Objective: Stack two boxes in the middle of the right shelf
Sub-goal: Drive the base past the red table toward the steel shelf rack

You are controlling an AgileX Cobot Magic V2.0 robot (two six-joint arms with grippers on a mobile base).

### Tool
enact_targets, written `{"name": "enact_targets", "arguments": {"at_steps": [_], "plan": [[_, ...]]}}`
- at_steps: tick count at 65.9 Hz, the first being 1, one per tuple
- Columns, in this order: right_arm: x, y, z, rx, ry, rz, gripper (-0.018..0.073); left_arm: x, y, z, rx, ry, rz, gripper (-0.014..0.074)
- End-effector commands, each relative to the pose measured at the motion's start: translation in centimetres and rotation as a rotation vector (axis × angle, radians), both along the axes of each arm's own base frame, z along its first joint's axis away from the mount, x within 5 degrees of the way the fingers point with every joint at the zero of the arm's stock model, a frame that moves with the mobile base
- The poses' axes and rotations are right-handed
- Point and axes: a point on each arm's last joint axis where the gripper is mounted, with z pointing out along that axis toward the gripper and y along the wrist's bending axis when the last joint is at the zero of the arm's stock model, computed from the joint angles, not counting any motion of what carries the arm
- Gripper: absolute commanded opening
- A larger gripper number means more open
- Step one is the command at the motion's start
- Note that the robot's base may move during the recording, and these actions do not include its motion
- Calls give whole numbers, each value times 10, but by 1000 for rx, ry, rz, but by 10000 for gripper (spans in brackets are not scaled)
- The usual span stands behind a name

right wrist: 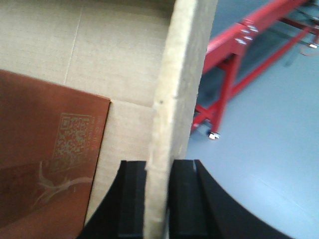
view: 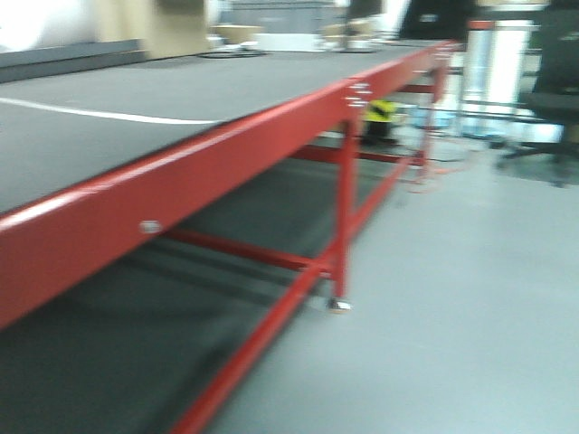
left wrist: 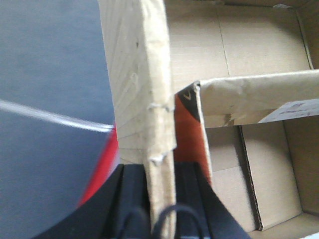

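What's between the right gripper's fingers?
The wall of the box, edge-on, clamped by the right gripper. Right wrist view shows it.

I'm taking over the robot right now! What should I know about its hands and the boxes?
The left gripper is shut on a box wall; that open box shows flaps and a white label inside.
The right gripper is shut on a cardboard wall too; same box or not, cannot tell.
The red table runs alongside; the shelf is not clearly in view.
Done: cardboard gripped. Left: reach the shelf, set boxes on its middle level, stacked.
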Motion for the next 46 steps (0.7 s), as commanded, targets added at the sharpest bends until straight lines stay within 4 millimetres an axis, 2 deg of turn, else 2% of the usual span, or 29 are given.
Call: {"name": "enact_targets", "arguments": {"at_steps": [1,46], "plan": [[-1,-4,8,-2,-57,-17,-155,-5,2,13,-25,-88,-1,-111],[-1,-4,8,-2,-57,-17,-155,-5,2,13,-24,-88,0,-111]]}}
